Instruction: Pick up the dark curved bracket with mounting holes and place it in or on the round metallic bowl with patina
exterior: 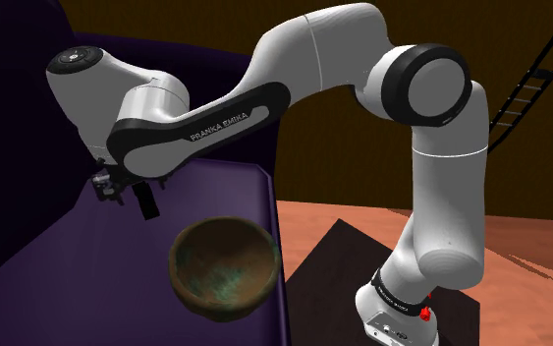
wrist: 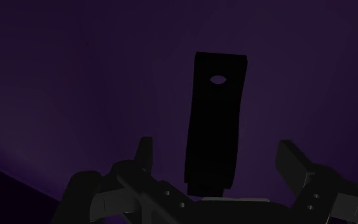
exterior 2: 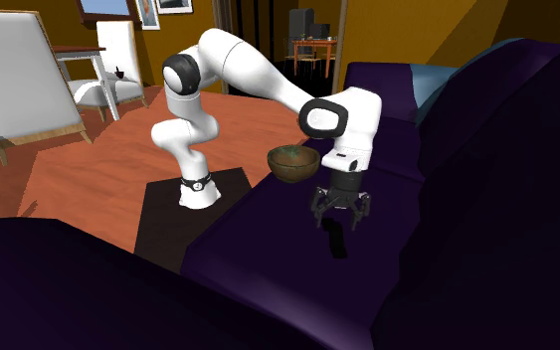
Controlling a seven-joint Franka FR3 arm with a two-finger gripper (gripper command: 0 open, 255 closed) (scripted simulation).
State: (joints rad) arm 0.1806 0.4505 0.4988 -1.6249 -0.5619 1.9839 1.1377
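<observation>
claw point(wrist: 215, 146) spread | bracket point(wrist: 214, 114) between, untouched | its curve indiscernible

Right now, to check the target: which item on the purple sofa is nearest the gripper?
The black holed bracket, between the fingers of the open gripper; the round greenish bowl sits apart.

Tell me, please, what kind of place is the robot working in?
Most likely a living room in a house: there is a purple sofa, and white armchairs stand on a wooden floor.
</observation>
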